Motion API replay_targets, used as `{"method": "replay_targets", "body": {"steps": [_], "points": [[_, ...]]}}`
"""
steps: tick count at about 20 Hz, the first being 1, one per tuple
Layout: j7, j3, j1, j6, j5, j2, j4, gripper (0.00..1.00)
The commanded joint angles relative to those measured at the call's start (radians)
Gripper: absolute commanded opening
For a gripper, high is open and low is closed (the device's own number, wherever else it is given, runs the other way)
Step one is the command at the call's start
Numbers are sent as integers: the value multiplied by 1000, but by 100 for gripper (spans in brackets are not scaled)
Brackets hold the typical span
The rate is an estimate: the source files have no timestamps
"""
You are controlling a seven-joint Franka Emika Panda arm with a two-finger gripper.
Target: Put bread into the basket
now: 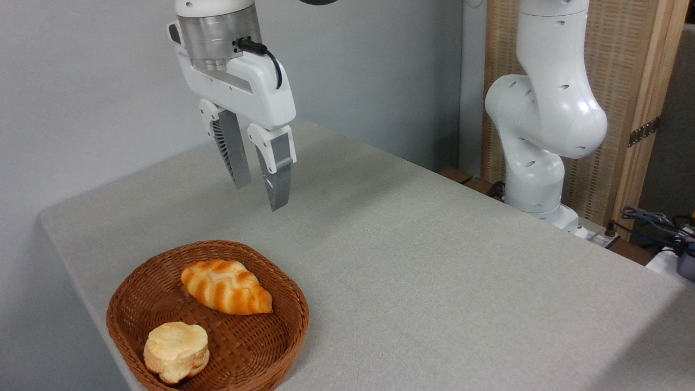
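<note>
The bread, a braided golden-orange loaf, lies inside the reddish-brown wicker basket at the lower left of the table. High above the basket's far side hangs my gripper, open, with nothing between its grey fingers. A wide gap of air separates it from the loaf.
A pale round bun sits in the basket's near part, in front of the loaf. The arm's white base stands at the table's far right edge. Cables lie beyond it. The table's left edge runs close to the basket.
</note>
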Motion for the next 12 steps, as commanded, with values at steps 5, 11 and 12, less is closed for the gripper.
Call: {"method": "replay_targets", "body": {"steps": [5, 11, 12], "points": [[14, -52, 77, 5, 11, -48, -51, 100], [72, -40, 79, 3, 13, -50, -45, 100], [72, -40, 79, 3, 13, -50, -43, 100]]}}
